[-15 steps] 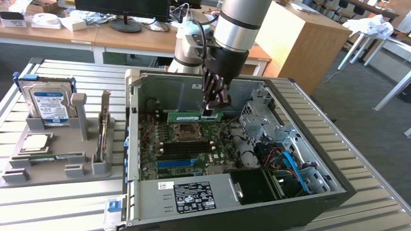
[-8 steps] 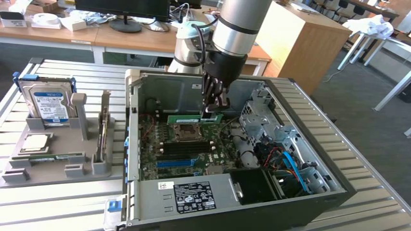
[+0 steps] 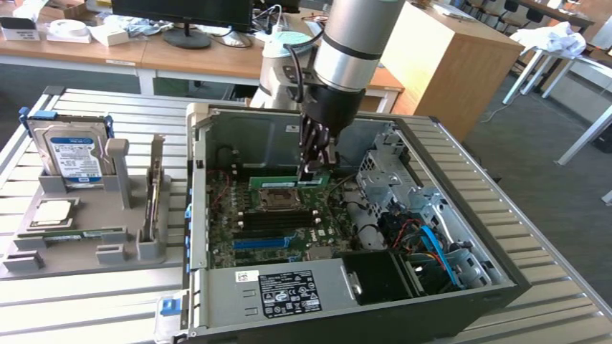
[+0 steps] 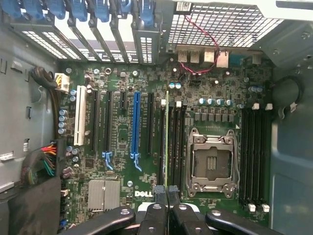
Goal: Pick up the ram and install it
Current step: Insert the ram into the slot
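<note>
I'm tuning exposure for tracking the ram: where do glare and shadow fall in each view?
Exterior view: light glares off the slatted metal table; the open black computer case is dimmer inside. Wrist view: the green motherboard and thin green ram stick are evenly lit; the case walls are shadowed.

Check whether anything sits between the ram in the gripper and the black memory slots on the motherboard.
Nothing visible does. The gripper is shut on the ram, which hangs edge-on over the black memory slots beside the processor socket. Those slots look bare, and no cable crosses them.
</note>
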